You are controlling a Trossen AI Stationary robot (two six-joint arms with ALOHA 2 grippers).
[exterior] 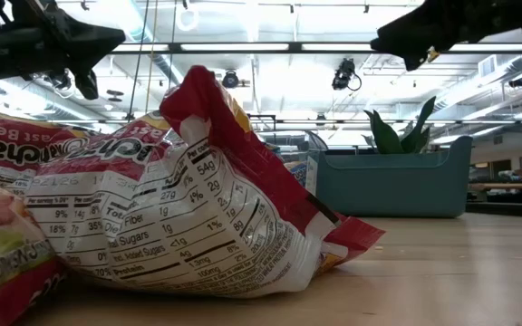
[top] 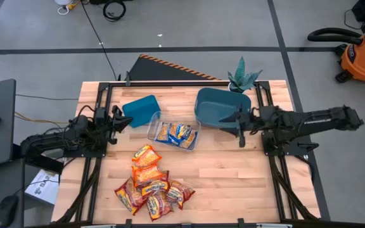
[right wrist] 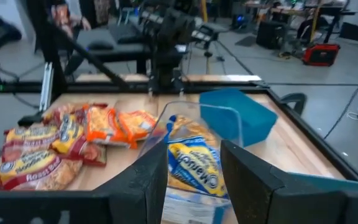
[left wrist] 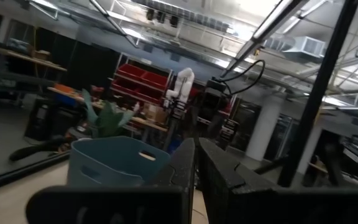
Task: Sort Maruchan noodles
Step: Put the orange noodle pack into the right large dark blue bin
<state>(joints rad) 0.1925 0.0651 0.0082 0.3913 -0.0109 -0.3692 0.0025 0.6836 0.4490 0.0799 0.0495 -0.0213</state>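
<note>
From above, the Maruchan noodles [top: 151, 183] lie heaped, orange and red-and-yellow, on the worktop [top: 233, 171]; blue-and-yellow packets [top: 175, 132] sit in the clear tray [top: 154, 124]. Low down, one red packet [exterior: 198, 208] shows its nutrition label. The left gripper [left wrist: 196, 163] has fingers nearly together, seemingly empty. The right gripper [right wrist: 194, 163] has fingers apart, holding nothing.

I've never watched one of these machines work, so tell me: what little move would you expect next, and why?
Probably the left claw swings toward the pile of noodle packets near the table's front edge. Both claws hang empty above the table, the right claw by the larger teal bin. Several blue-and-yellow packets already lie in the clear tray; the orange and red ones remain unsorted.
</note>
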